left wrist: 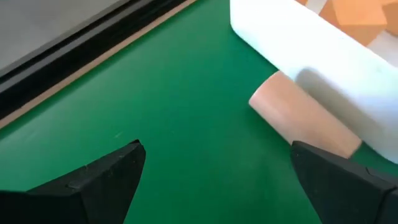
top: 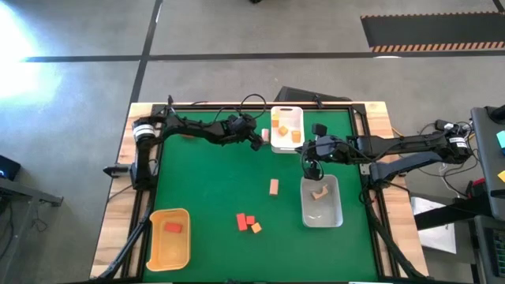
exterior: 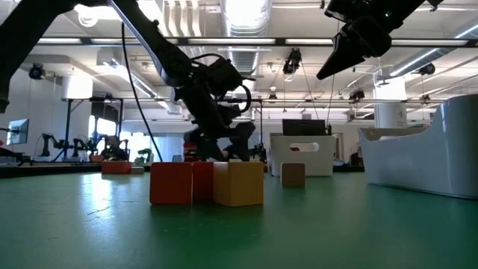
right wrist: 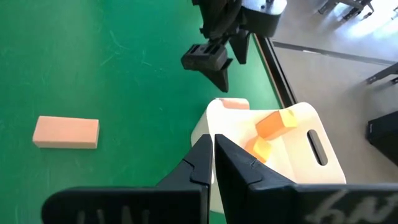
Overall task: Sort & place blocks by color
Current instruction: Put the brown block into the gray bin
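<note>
Beside the white tray (top: 287,147), the left end effector (top: 258,142) spreads wide around a tan block (left wrist: 303,118) to pick it; the right end effector (top: 313,168), pressed together and empty, hangs by the white tray's near right corner.

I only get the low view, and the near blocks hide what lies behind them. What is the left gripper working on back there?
Observer: The left gripper is open, facing a pale tan block that lies on the mat against the white tray's outer wall.
Operator: Anything in that tray?
Observer: Orange blocks.
Operator: And the right gripper?
Observer: The right gripper is shut and empty, by the far end of the clear tray.
</note>
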Tool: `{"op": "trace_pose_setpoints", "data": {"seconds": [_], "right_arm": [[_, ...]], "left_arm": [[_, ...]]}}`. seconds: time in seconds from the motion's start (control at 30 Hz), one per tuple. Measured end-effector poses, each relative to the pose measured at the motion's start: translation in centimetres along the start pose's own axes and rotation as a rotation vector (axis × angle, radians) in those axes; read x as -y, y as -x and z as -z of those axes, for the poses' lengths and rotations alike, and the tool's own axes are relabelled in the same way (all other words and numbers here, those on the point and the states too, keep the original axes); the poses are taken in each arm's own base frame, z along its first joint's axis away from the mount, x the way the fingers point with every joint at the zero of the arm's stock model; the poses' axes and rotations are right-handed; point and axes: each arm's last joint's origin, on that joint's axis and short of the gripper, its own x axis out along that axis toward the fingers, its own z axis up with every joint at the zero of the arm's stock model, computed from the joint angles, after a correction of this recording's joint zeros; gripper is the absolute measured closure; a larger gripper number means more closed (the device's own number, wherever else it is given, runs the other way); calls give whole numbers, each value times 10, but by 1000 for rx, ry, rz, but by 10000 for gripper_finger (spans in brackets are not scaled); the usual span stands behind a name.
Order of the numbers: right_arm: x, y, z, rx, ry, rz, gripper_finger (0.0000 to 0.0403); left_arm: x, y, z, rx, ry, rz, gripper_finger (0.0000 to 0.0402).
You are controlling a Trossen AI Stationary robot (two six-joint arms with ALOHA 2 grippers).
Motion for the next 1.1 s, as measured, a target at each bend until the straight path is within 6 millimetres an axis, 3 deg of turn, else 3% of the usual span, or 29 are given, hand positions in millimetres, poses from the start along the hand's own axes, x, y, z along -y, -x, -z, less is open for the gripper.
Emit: {"op": "trace_pose_setpoints", "data": {"seconds": [0.17,0.27,0.73,1.1], "right_arm": [[0,0,0,-1,-6,0,394],[0,0,0,-3,-4,0,394],[0,0,1,-5,-4,-1,394],[0,0,1,-6,-4,-1,394]], "left_arm": [[4,21,-14,48,110,50,18],[10,23,-16,93,147,66,18],[20,-8,5,77,212,67,18],[21,-18,18,49,187,-11,18]]}}
